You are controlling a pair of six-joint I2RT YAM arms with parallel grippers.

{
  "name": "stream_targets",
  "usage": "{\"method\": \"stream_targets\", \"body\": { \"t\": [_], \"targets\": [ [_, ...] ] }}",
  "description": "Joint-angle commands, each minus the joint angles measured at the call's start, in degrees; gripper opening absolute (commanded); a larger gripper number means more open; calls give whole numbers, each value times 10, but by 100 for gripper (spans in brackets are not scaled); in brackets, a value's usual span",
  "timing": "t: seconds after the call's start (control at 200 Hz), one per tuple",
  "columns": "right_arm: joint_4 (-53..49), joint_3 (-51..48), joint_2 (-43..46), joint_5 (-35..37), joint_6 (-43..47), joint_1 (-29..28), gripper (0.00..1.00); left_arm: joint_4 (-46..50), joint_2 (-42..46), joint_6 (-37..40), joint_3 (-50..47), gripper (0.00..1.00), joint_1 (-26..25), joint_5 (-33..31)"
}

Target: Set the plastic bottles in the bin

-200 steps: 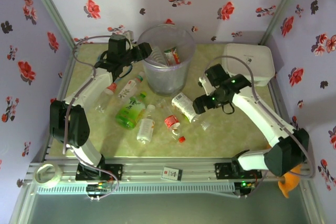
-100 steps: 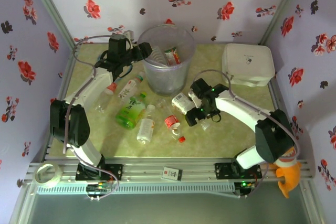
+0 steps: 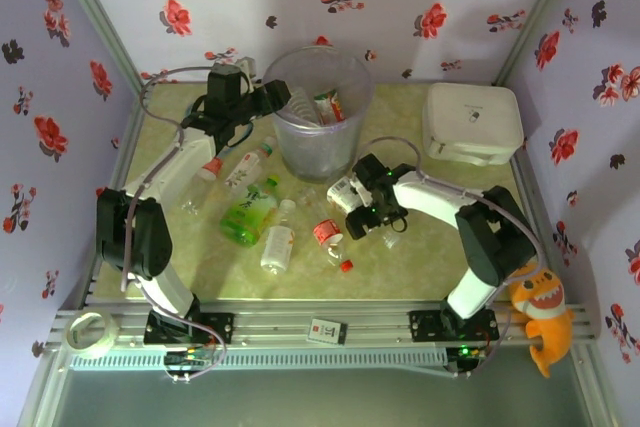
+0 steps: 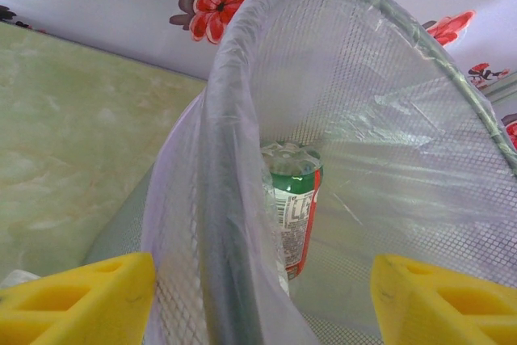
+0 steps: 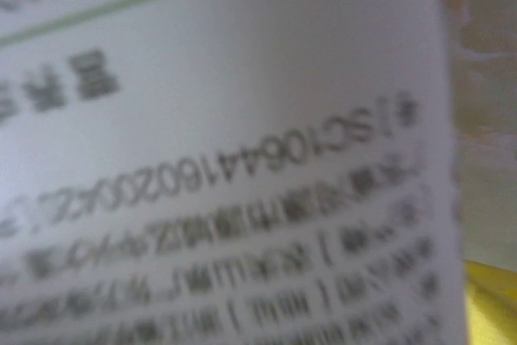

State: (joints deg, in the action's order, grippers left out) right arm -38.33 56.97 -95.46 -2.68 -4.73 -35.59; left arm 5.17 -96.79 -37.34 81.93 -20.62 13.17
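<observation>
Green marbled table [image 3: 450, 247], floral walls on three sides. Near edge: tape roll [image 3: 88, 332] on the rail at left, orange toy [image 3: 545, 312] at right. Mid-table, loose bottles lie on their sides: plain white bottle [image 3: 277, 245], green-label bottle [image 3: 248, 213] just beside it, red-label bottle [image 3: 328, 235] with its red cap [image 3: 346, 266] on. Further left lie a slim bottle [image 3: 248, 165] and a red-capped bottle [image 3: 200, 187] by the left arm. Right gripper [image 3: 365, 212] is low on the table against the printed-label bottle [image 3: 345, 192]. In the right wrist view that white label [image 5: 226, 159] is very close and blurred, with a yellow pad [image 5: 489, 305] at the lower right corner; whether the claw is spread or clamped cannot be told. Far centre: the bin [image 3: 315, 152], upright, with some bottles inside [image 3: 325, 105], one green-and-red-labelled [image 4: 292, 199] leaning on the wall. Left gripper [image 3: 272, 97] is at the bin's left rim, yellow fingers [image 4: 89, 296] spread wide, rim between them, nothing pinched. White box [image 3: 472, 122] sits far right, apart from the bin.
</observation>
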Motion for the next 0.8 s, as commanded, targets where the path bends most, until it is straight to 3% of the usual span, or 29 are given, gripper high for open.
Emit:
{"method": "stream_targets", "body": {
  "t": [0.0,0.325,0.795],
  "targets": [
    [-1,6,-10,11,-6,-6,95,21,-25,11,5,72,-7,14],
    [-17,15,-26,9,-8,-7,85,19,-25,11,7,72,-7,16],
    [-94,33,46,14,-7,-7,78,22,-28,13,11,71,-6,17]
  ]
}}
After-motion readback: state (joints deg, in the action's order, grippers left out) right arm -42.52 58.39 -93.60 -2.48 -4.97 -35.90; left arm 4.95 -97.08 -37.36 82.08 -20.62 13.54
